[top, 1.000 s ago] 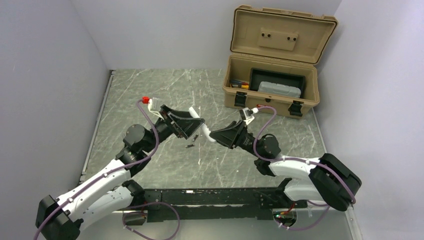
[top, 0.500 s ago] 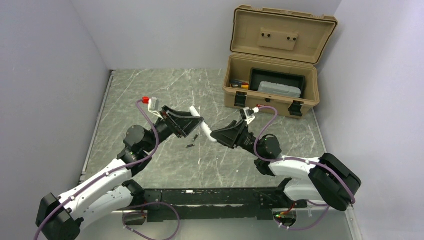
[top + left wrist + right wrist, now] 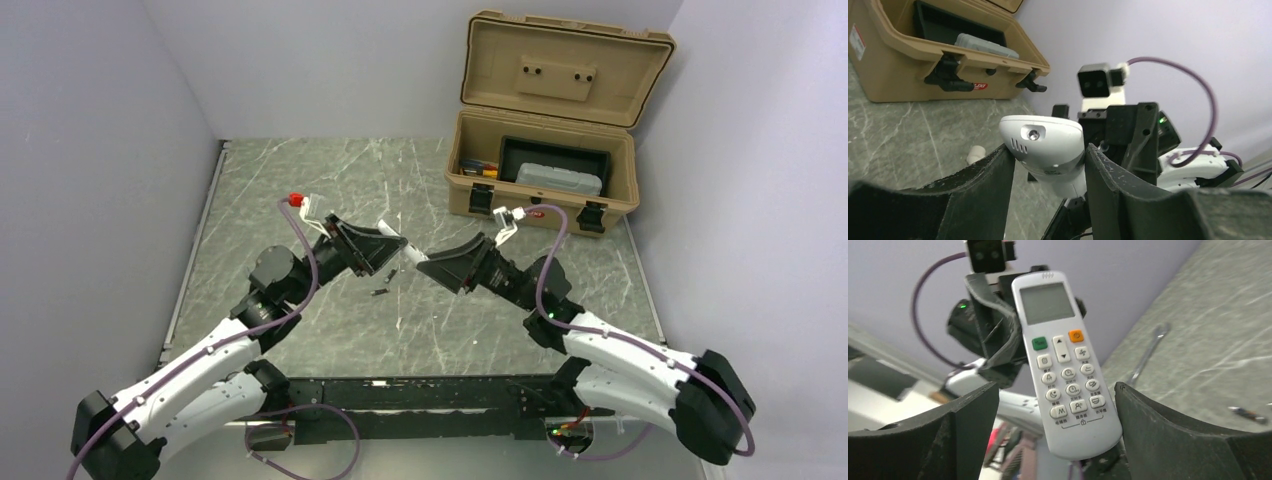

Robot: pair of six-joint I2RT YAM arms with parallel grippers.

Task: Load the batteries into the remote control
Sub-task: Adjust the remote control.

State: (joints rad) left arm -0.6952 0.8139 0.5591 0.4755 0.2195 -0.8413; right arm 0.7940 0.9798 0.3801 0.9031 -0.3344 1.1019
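The white remote control (image 3: 404, 248) hangs in the air between the two arms. My left gripper (image 3: 392, 244) is shut on its sides near the screen end; in the left wrist view the remote's rounded top end (image 3: 1044, 142) is wedged between both fingers of my left gripper (image 3: 1048, 150). My right gripper (image 3: 1056, 387) stands open around the remote's button end (image 3: 1064, 370), with a clear gap on its left side. Small dark batteries (image 3: 381, 291) lie on the table beneath; one battery (image 3: 1246, 412) shows in the right wrist view.
An open tan toolbox (image 3: 545, 190) stands at the back right, also seen in the left wrist view (image 3: 908, 70). A small stubby white plastic piece (image 3: 976, 154) lies on the marble tabletop (image 3: 300, 180). Walls close in on the left, back and right.
My left gripper closed onto the remote. My right gripper opened and let go of it, and the right arm swung its elbow outward to the right.
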